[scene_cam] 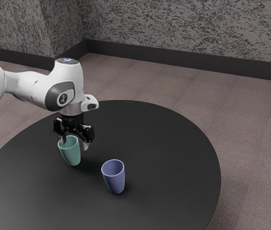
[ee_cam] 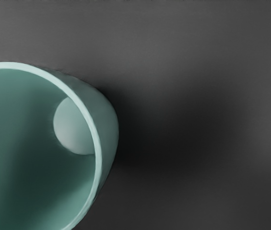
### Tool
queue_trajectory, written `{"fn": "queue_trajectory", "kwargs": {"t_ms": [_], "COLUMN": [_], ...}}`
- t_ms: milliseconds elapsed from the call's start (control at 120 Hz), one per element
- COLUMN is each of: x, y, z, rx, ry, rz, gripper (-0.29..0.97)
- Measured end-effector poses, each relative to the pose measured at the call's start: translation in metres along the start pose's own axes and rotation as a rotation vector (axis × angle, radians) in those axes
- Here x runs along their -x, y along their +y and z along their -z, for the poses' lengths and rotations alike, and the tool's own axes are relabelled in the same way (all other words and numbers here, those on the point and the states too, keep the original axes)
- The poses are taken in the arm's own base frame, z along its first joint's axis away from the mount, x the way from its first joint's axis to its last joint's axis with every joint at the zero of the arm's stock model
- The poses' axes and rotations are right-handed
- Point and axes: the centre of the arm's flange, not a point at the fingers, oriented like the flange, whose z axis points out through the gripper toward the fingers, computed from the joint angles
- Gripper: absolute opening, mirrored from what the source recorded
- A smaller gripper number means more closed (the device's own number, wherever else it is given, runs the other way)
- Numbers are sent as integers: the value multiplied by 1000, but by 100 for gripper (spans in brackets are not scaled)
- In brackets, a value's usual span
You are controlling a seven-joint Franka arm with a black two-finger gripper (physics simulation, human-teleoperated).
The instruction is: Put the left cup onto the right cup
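Round black surface [scene_cam: 164, 143], matte, in a room with a brown carpet floor [scene_cam: 241, 110]. Speckled grey walls [scene_cam: 183, 24] behind, with a dark baseboard [scene_cam: 183, 56] along their foot.

White arm [scene_cam: 34, 88] enters from the exterior view's left and hangs the pincer [scene_cam: 76, 140] straight down over the green cup [scene_cam: 71, 154]. The green cup is the left one of the pair. It stands on the surface toward the exterior view's left, mouth up, long axis roughly vertical, wider at the rim and tapering to the base. The blue cup [scene_cam: 113, 176] stands to the exterior view's right of it and nearer the camera, close by but apart. It is also mouth up, same taper, axis roughly vertical.

The pincer sits right at the green cup's rim and covers part of it. Cannot tell whether it is clamped on the cup or released; the contact is too dark and small to read.

The wrist view looks down into the green cup's [ee_cam: 34, 182] mouth, with a pale round base visible inside. Much of the rim is cut off by the frame edge. The dark surface [ee_cam: 197, 72] lies beside it, with a soft shadow next to the cup wall.
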Motion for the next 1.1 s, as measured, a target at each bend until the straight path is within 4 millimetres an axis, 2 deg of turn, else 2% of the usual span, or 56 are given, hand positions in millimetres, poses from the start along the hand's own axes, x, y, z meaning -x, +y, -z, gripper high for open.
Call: {"fn": "queue_trajectory", "kwargs": {"t_ms": [375, 517, 1100], "x": [-14, -21, -29], "y": [3, -3, -9], "z": [-8, -13, -41], "rx": [5, 10, 15], "ry": [46, 51, 35], "rz": [1, 18, 40], "gripper": [68, 68, 68]}}
